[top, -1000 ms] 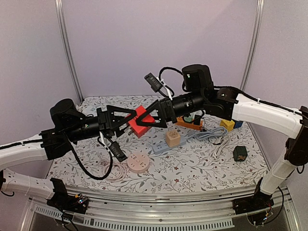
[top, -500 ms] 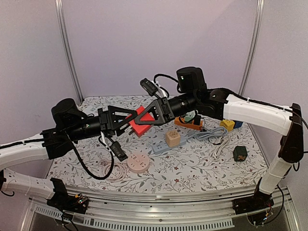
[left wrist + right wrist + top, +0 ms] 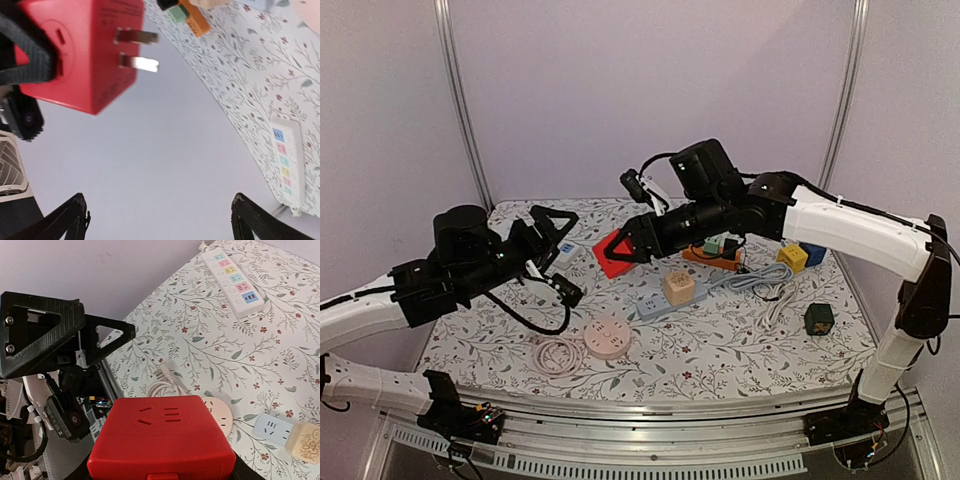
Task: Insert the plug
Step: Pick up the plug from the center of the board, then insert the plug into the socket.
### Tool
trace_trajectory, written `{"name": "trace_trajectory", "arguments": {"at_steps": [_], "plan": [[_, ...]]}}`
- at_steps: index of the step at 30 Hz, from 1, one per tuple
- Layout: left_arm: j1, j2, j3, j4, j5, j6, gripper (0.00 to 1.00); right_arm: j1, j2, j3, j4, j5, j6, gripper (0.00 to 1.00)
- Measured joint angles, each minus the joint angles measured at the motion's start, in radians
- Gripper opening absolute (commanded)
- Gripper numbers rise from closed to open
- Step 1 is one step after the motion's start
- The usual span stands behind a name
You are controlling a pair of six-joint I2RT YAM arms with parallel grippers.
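The plug is a red cube adapter with two metal prongs. My right gripper is shut on it and holds it in the air above the back middle of the table. In the right wrist view its socket face points up. My left gripper is open and empty, well to the left of the cube and apart from it. Its two fingers show wide apart in the left wrist view, and also in the right wrist view.
A white power strip lies at the back left. A round pink socket and a coiled white cable lie in front. A blue-white strip carries a beige cube. An orange strip and yellow and dark green cubes lie at the right.
My left gripper has come off the red cube and drawn back to the left, open. My right gripper keeps the cube and has shifted a little.
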Motion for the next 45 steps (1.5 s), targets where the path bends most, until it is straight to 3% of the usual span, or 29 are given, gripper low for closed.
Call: {"name": "trace_trajectory", "arguments": {"at_steps": [3, 8, 12, 17, 20, 23, 28, 45], "plan": [[0.02, -0.019, 0.071, -0.344, -0.179, -0.187, 0.99, 0.041, 0.069, 0.14, -0.155, 0.21, -0.079, 0.0], [0.052, -0.105, 0.072, -0.726, -0.278, -0.515, 0.99, 0.082, 0.173, 0.205, -0.25, 0.358, -0.115, 0.0], [0.185, -0.101, 0.088, -0.999, -0.231, -0.76, 1.0, 0.117, 0.271, 0.283, -0.37, 0.463, -0.124, 0.0], [0.512, 0.127, 0.262, -1.265, -0.04, -1.032, 1.0, 0.172, 0.377, 0.426, -0.506, 0.549, -0.139, 0.0], [0.662, 0.328, 0.438, -1.308, 0.111, -1.178, 0.99, 0.195, 0.427, 0.475, -0.57, 0.561, -0.142, 0.0], [0.741, 0.473, 0.573, -1.312, 0.302, -1.293, 0.99, 0.209, 0.471, 0.484, -0.604, 0.558, -0.147, 0.0], [0.761, 0.496, 0.58, -1.324, 0.515, -1.421, 0.99, 0.215, 0.546, 0.515, -0.633, 0.555, -0.2, 0.0], [0.732, 0.503, 0.386, -1.169, 0.6, -1.542, 0.99, 0.2, 0.629, 0.62, -0.693, 0.497, -0.351, 0.0]]}}
